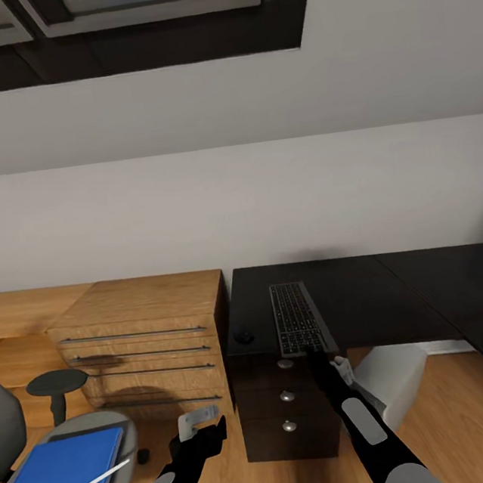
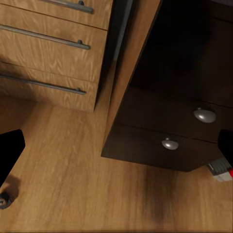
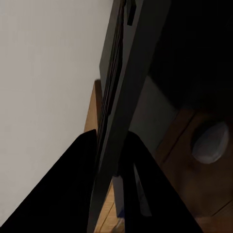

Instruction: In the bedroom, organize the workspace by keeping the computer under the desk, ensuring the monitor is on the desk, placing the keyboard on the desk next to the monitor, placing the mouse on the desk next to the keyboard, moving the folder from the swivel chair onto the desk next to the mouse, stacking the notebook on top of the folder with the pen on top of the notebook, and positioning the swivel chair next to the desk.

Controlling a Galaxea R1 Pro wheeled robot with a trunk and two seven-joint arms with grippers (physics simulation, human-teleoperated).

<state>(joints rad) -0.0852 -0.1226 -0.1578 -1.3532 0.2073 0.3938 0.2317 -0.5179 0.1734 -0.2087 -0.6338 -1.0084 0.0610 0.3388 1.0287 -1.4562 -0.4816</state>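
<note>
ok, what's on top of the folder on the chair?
A pen lies across the blue folder, which rests on the swivel chair seat. The folder covers the seat beneath, so anything under it can't be seen.

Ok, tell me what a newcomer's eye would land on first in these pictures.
First, the keyboard on the black desk, its near end pinched by the right gripper at the desk's front edge. Next, the bright blue folder on the chair at lower left, with a white pen lying across it. The left gripper hangs open over the wood floor in front of the light-wood chest.
</note>
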